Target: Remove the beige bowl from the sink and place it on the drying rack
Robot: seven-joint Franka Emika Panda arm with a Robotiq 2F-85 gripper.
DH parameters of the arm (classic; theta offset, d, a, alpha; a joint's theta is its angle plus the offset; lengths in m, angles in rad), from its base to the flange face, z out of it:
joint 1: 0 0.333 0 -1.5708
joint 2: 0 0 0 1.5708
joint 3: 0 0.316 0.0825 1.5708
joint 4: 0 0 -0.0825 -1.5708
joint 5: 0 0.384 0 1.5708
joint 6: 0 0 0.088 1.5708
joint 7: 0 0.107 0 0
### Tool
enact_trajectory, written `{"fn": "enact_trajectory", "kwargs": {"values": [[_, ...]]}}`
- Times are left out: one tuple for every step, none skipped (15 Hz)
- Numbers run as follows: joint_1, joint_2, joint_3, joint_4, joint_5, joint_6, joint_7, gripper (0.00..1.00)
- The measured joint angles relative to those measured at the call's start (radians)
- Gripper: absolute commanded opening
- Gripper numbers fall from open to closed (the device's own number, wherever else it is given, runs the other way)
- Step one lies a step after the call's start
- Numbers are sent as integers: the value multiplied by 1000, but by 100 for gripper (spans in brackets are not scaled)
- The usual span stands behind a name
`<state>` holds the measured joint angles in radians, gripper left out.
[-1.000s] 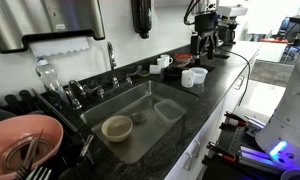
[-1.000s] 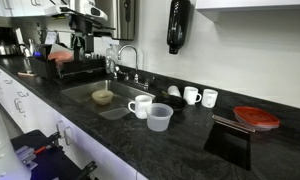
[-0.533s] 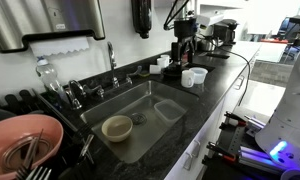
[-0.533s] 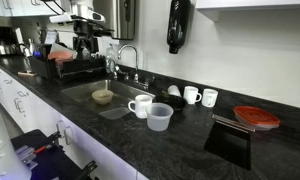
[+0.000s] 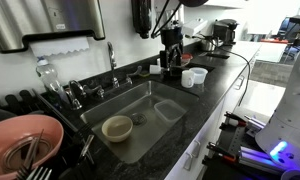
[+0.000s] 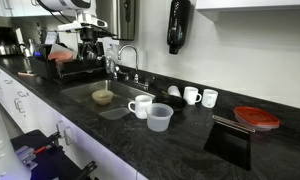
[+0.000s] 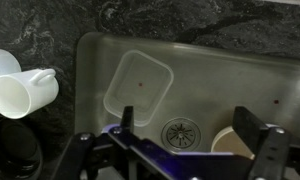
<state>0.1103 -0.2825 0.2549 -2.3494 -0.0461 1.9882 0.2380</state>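
The beige bowl [image 5: 117, 127] sits upright in the steel sink [image 5: 108, 104], near the drain; it also shows in the other exterior view [image 6: 102, 97]. In the wrist view only its rim [image 7: 228, 144] shows at the lower right, partly hidden by my gripper. My gripper [image 5: 171, 60] hangs high over the sink near the drain, open and empty, well clear of the bowl. It also shows in an exterior view [image 6: 91, 52] and in the wrist view [image 7: 170, 150]. The drying rack [image 5: 40, 110] stands beside the sink's end away from the mugs and holds a large pink bowl [image 5: 25, 143].
A clear square container [image 7: 138, 82] lies in the sink by the drain [image 7: 180, 133]. A faucet [image 6: 123, 58] stands behind the sink. White mugs [image 6: 140, 105] and a clear cup [image 6: 159, 118] stand on the black counter [image 6: 190, 140]. A coffee machine [image 5: 223, 32] stands further along.
My gripper has moved toward the wall, over the sink, and it stays open. The bowl has not moved.
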Motion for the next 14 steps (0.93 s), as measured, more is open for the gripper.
{"fn": "enact_trajectory", "kwargs": {"values": [[0,-1,0,0,0,0,0,100],[0,-1,0,0,0,0,0,100],[0,-1,0,0,0,0,0,100],[1,-1,0,0,0,0,0,100],[2,0,0,0,1,0,0,100],[6,3,0,1,3,3,0,100],[12,8,0,3,3,13,0,100],[21,17,0,10,3,29,1,100],[30,35,1,22,4,50,2,100],[39,59,3,40,3,72,5,100],[48,92,6,62,2,95,7,100],[56,128,9,86,0,113,8,100],[63,168,12,111,-7,129,9,100],[71,211,15,137,-10,144,10,100]]}}
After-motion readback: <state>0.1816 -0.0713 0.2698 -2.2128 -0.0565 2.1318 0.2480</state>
